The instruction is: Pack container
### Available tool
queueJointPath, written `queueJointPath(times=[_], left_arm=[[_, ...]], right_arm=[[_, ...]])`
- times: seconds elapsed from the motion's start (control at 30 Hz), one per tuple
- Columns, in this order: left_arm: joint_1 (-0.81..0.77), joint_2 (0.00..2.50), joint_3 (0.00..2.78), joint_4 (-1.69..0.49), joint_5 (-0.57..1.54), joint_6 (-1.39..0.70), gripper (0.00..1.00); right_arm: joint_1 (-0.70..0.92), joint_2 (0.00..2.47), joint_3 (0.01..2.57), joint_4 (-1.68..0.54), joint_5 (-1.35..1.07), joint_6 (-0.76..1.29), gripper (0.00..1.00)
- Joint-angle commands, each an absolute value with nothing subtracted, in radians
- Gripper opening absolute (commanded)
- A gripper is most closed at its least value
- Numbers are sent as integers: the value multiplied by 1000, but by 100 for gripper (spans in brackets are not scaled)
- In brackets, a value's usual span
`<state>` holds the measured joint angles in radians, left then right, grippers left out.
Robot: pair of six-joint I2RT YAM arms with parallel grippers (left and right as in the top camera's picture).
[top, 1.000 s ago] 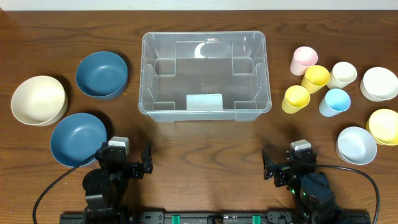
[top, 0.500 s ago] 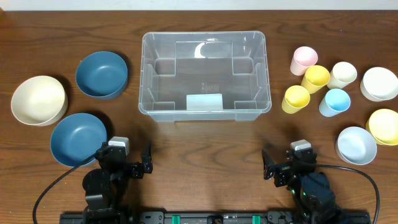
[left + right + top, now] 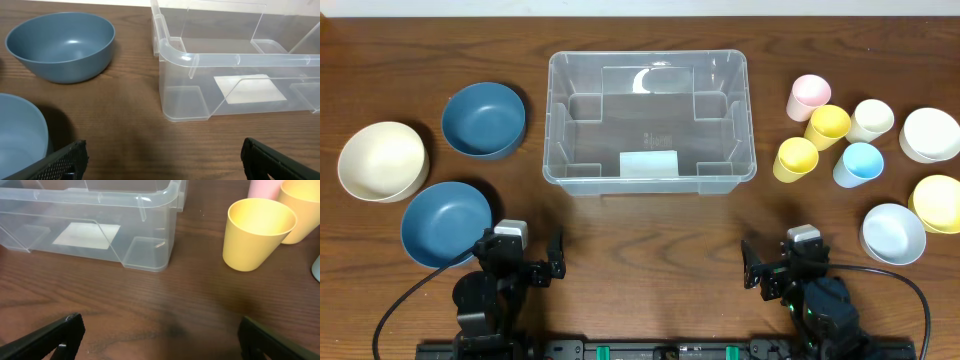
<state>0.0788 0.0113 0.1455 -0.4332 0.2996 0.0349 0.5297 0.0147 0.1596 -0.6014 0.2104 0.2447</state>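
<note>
The clear plastic container [image 3: 650, 120] stands empty at the middle back of the table, a white label on its base; it also shows in the left wrist view [image 3: 235, 60] and the right wrist view [image 3: 95, 205]. Two dark blue bowls [image 3: 483, 119] [image 3: 446, 222] and a cream bowl [image 3: 382, 160] lie to its left. Several cups, among them a yellow cup [image 3: 796, 159] [image 3: 260, 232] and a light blue cup [image 3: 858, 164], stand to its right. My left gripper [image 3: 525, 268] [image 3: 162, 160] and right gripper [image 3: 780, 272] [image 3: 160, 337] are open and empty near the front edge.
A white bowl [image 3: 929, 133], a yellow bowl [image 3: 938, 203] and a pale blue bowl [image 3: 893, 232] sit at the far right. The near blue bowl [image 3: 20, 135] is just left of my left gripper. Bare wood lies between the grippers and the container.
</note>
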Motion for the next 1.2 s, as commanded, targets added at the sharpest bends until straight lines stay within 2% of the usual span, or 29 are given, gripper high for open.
queueJointPath(times=[0.0, 0.3, 0.47, 0.73, 0.93, 1.17], left_arm=[[85, 17, 126, -435, 295, 52, 98], [85, 17, 126, -435, 295, 52, 98], [85, 17, 126, -435, 295, 52, 98], [85, 17, 126, -435, 295, 52, 98], [85, 17, 126, -435, 295, 52, 98], [85, 17, 126, -435, 295, 52, 98]], right_arm=[[537, 9, 156, -598, 213, 257, 99], [537, 9, 156, -585, 221, 257, 99], [537, 9, 162, -490, 184, 326, 99], [522, 51, 361, -556, 164, 396, 99], [481, 290, 652, -699, 171, 376, 99], [373, 745, 1061, -962, 167, 358, 99]])
